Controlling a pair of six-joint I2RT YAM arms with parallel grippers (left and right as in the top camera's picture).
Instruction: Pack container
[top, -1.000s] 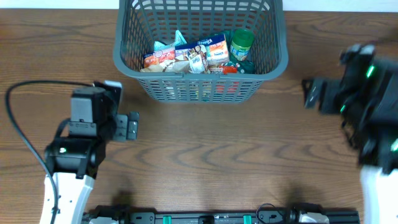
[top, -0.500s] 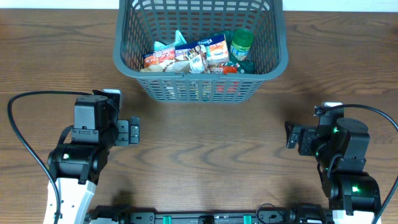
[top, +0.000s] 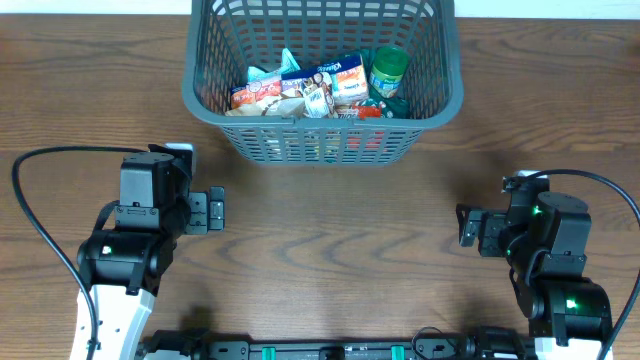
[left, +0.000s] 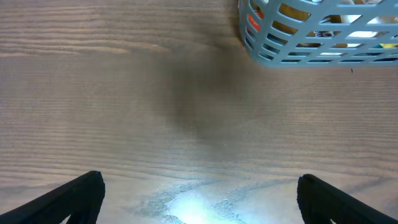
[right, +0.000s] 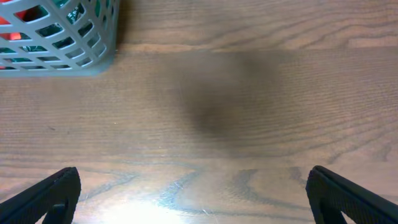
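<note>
The container (top: 448, 100), a dark grey lattice basket, stands at the back middle of the table. It holds several snack packets (top: 300, 95) and a green-lidded jar (top: 388, 70). Its corner shows at the top right of the left wrist view (left: 261, 50) and at the top left of the right wrist view (right: 93, 56). My left gripper (top: 210, 209) is open and empty, front left of the basket. My right gripper (top: 470, 228) is open and empty, front right of it. In each wrist view only bare wood lies between the fingertips (left: 199, 199) (right: 193, 196).
The wooden table (top: 330, 250) runs between the two arms. A black cable (top: 40, 230) loops at the left arm, another (top: 620, 200) at the right arm. A black rail (top: 340, 350) lies along the front edge.
My right arm swung from the far right edge down to the front right of the table and settled. My left arm drew slightly forward, then stopped. The basket has not moved.
</note>
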